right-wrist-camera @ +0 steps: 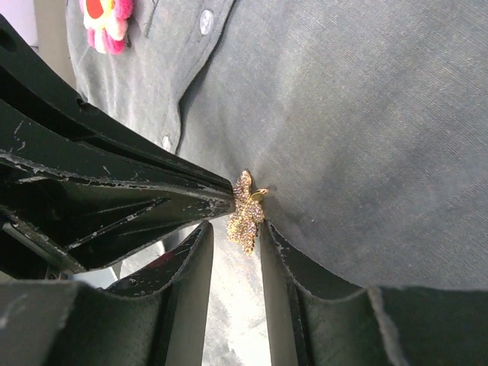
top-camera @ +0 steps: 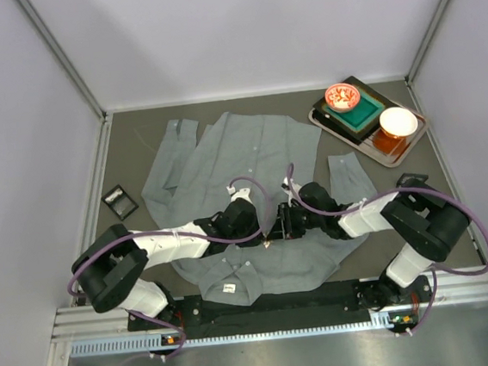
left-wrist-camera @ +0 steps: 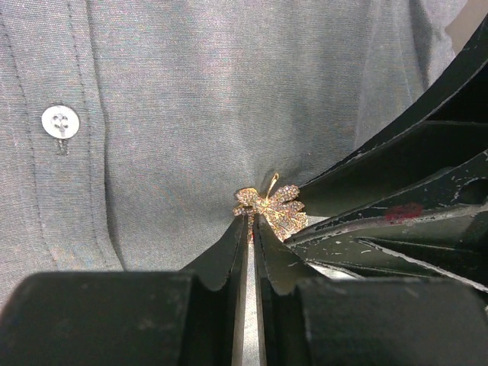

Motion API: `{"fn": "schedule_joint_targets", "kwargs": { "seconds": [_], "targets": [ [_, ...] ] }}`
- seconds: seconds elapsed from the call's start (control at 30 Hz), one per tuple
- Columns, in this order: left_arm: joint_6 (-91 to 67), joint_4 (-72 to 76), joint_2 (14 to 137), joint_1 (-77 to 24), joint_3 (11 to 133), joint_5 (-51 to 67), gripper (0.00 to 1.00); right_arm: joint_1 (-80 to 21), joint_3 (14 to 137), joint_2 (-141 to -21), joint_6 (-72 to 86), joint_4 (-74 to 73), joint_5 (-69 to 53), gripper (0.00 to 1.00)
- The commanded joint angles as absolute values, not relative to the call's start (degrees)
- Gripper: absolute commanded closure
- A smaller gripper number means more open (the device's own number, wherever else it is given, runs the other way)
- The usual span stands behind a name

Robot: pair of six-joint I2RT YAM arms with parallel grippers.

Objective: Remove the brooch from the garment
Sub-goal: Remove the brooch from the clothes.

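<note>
The grey shirt (top-camera: 249, 148) lies spread on the table, collar toward the arms. A small gold, glittery leaf-shaped brooch (top-camera: 268, 244) is pinned to its front and also shows in the left wrist view (left-wrist-camera: 273, 210) and the right wrist view (right-wrist-camera: 245, 213). My left gripper (left-wrist-camera: 252, 225) is shut, its fingertips pinching the brooch's lower left edge. My right gripper (right-wrist-camera: 232, 232) comes in from the opposite side and is open. It straddles the brooch, with one finger (right-wrist-camera: 286, 252) touching it and the other a little apart. Both grippers meet at the brooch in the top view.
A tray (top-camera: 409, 145) at the back right holds a red-patterned bowl (top-camera: 341, 97), a white bowl (top-camera: 396, 121) and a green block (top-camera: 360, 111). A small black-framed object (top-camera: 119, 201) lies at the left. A pink and white flower pin (right-wrist-camera: 107, 19) sits on the shirt.
</note>
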State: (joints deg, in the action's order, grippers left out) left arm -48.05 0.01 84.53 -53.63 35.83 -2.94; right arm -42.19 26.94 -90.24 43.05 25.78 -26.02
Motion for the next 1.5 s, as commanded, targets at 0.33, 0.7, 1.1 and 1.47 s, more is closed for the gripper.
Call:
{"fn": "schedule_joint_targets", "kwargs": {
  "seconds": [0.33,0.7,1.1,1.47],
  "targets": [
    [-47.02,2.98,77.96,-53.61,32.43,-2.99,0.55,-42.28,25.93,-89.11,47.11,35.33,-30.58,0.69],
    [-57.38,2.90,74.27,-53.61,30.94,-3.43,0.55,-42.28,23.47,-90.35,48.78,43.94,-31.99,0.69],
    [-52.74,14.76,75.76,-54.67,25.93,2.11,0.37,-42.36,24.17,-93.42,58.17,46.32,-30.94,0.69],
    [-49.14,14.67,74.18,-56.60,25.66,0.61,0.25,-42.63,24.52,-95.54,62.58,47.90,-31.64,0.69]
  ]
}}
